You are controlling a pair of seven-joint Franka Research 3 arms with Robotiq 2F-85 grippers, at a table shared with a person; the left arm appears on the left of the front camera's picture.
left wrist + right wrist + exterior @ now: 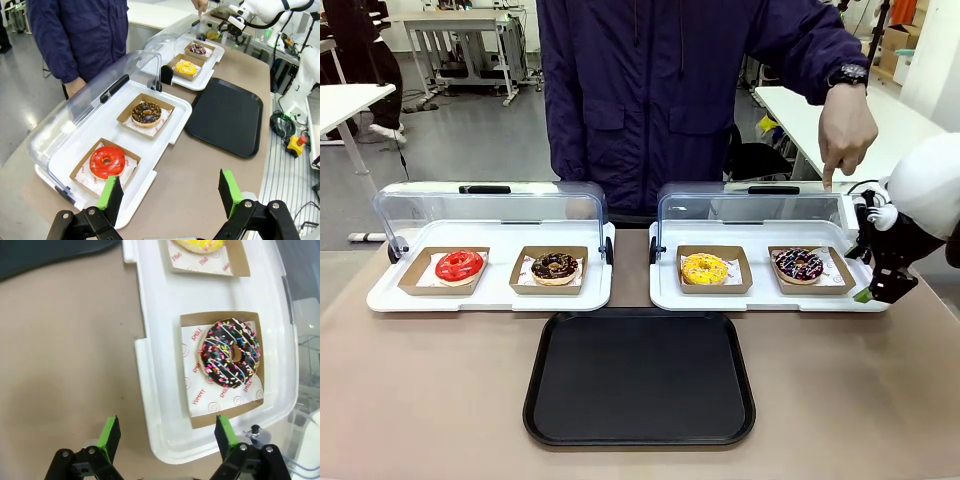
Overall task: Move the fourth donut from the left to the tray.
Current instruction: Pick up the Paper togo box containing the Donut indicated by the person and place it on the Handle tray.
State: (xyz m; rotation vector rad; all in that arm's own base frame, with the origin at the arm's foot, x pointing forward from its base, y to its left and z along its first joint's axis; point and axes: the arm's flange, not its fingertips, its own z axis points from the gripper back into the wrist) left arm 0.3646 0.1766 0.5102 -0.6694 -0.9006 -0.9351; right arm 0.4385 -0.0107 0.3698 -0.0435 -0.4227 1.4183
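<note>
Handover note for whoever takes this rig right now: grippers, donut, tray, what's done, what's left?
Left gripper: open, holding nothing, above the table's left end.
Right gripper: open, holding nothing, by the right white tray's end, short of the chocolate sprinkle donut.
Donut: in its cardboard dish; person's hand points down toward it.
Black tray: front centre.
Done: nothing yet. Left: grasp, carry, set on tray.

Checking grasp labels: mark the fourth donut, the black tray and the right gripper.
fourth donut point(217, 362), right wrist view, on the chocolate glaze beside the hole.
black tray point(640, 380), front view, on its bare middle.
right gripper point(167, 419), right wrist view, midway between the open fingertips.
</note>
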